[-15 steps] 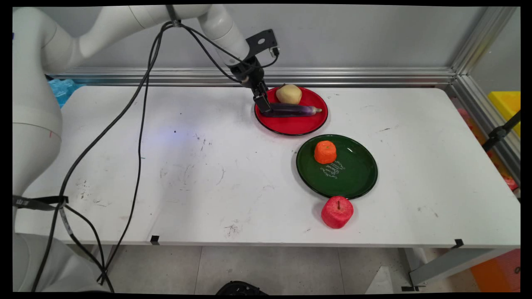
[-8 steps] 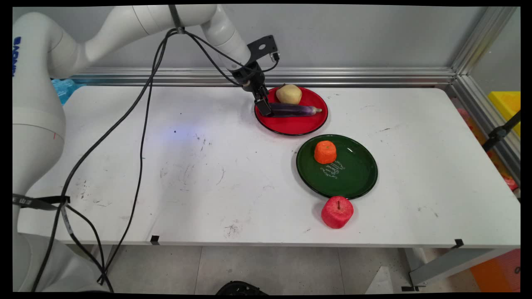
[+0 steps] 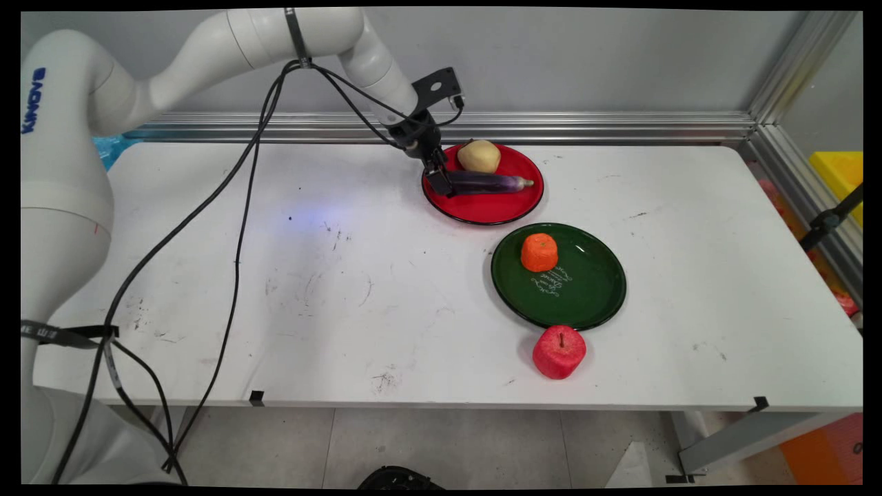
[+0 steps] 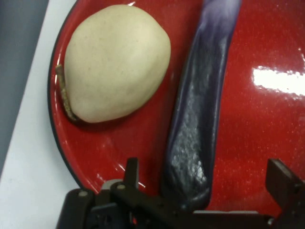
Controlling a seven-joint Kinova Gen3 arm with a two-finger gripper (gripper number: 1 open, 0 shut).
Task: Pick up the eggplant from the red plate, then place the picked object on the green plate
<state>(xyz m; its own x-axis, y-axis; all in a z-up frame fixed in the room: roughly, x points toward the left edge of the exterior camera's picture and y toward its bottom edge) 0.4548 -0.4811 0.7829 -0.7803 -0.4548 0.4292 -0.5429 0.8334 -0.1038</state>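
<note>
In the hand view the tool [image 4: 200, 210] is cut off by the bottom edge, but its fingertips can be seen. The eggplant [image 4: 200, 119] runs out past the top edge, and its near end sinks behind the black linkage. The red plate [image 4: 267, 143] is cropped at the top, right and bottom. In the main view the tool's [image 3: 439, 180] fingers are too small to tell apart.

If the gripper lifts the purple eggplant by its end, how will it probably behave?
The eggplant is long and glossy, so held at one end by the gripper it may slip or droop. Its round body could roll on the shiny red plate, perhaps toward the pear beside it. It looks like a light toy.
</note>
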